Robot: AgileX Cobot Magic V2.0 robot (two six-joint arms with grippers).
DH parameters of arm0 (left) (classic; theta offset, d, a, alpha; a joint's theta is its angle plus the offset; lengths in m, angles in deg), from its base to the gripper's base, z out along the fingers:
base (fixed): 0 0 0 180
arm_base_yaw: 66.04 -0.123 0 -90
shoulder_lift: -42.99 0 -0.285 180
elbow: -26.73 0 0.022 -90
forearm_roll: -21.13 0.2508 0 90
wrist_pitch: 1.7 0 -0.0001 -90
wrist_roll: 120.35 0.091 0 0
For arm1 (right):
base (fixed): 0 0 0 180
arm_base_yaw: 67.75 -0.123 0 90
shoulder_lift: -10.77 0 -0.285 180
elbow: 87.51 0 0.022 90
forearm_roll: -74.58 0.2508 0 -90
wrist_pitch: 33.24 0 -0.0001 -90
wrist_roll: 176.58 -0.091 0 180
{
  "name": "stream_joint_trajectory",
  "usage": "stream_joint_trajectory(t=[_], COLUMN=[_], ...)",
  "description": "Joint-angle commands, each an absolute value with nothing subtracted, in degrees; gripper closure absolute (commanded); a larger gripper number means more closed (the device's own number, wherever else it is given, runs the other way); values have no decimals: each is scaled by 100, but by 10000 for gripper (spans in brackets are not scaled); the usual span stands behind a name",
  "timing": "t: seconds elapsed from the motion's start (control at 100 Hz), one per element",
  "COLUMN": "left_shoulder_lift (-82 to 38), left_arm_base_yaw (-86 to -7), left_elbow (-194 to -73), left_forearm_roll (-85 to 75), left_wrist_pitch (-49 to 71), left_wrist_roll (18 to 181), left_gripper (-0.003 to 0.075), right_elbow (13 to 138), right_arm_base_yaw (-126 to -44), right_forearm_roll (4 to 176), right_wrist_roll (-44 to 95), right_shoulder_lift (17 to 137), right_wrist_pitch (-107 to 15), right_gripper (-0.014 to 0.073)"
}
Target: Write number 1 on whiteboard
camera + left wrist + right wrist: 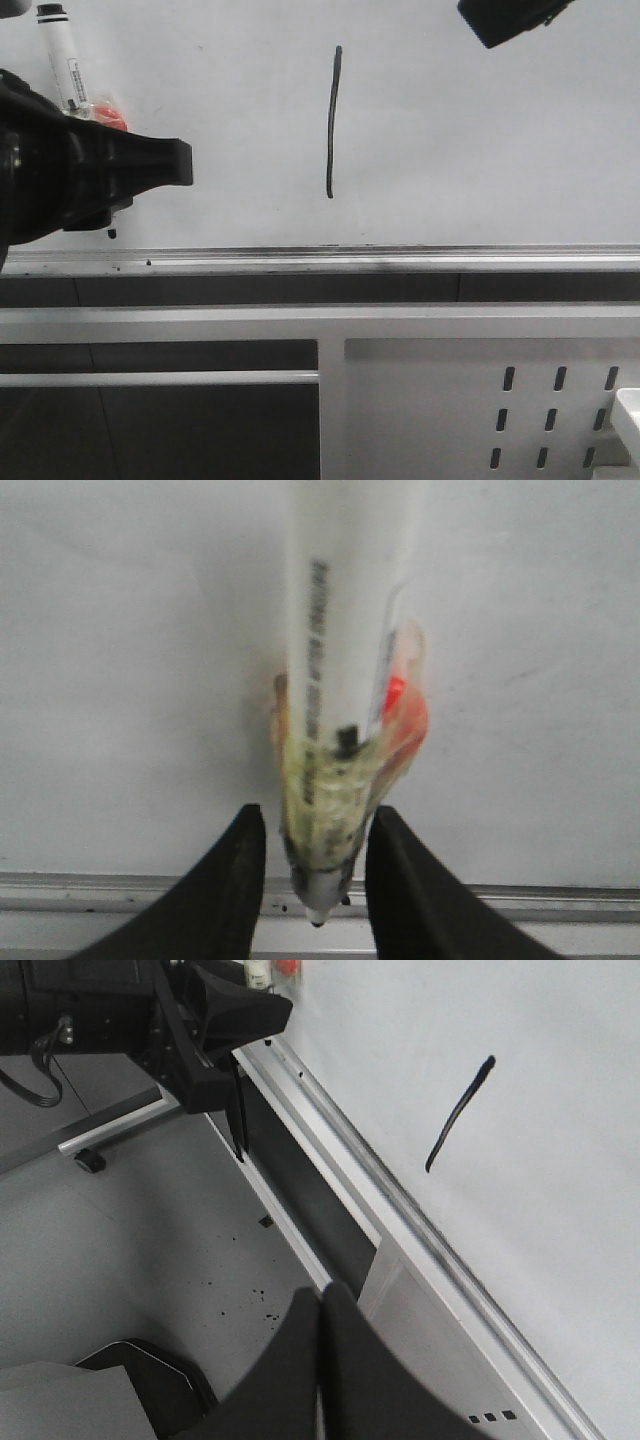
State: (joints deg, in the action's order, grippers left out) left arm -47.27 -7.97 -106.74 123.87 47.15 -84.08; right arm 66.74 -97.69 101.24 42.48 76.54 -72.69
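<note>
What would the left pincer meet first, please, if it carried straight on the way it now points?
Probably the whiteboard itself: the left pincer, shut on the marker, faces the board's bare white surface, clear of the number 1. How near is unclear.

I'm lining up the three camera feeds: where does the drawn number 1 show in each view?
Front view: the number 1 stands upright near the middle of the whiteboard.
Left wrist view: not in it; the held marker fills the middle.
Right wrist view: a slanted stroke.
Shared landmark: the silver rail.
</note>
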Motion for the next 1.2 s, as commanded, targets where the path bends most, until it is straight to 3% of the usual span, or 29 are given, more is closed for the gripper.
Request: stream_joint_trajectory(t=[0.0, 0.29, 0.55, 0.79, 1.04, 1.19], left_shoulder_lift=[-4620, -4559, -4477, -4138, -3493, -2744], left_arm_base_yaw=[-801, -801, -801, -766, -212, 324], left_elbow=[-10829, -10829, -10816, -10547, -10273, -10114], left_forearm_roll=[12661, 12661, 12653, 12653, 12653, 12653], left_wrist_pitch=[5096, 5020, 4973, 4973, 4968, 4968], left_wrist_roll=[-8431, -8431, -8403, -8324, -7775, -7256], left_gripper=[467, 462, 345, 345, 349, 420], right_elbow=[6827, 6827, 6827, 6827, 6827, 6706], right_arm_base_yaw=[-9784, -9784, -9784, -9784, -9784, -9784], right_forearm_roll=[10254, 10254, 10254, 10254, 10254, 10254], right_wrist_roll=[4254, 4254, 4254, 4254, 4254, 4254], right_shoulder_lift=[7555, 7555, 7544, 7532, 7460, 7096], right_wrist_pitch=[-7021, -7021, -7056, -7056, -7056, -6942], right_gripper=[663, 663, 663, 663, 663, 663])
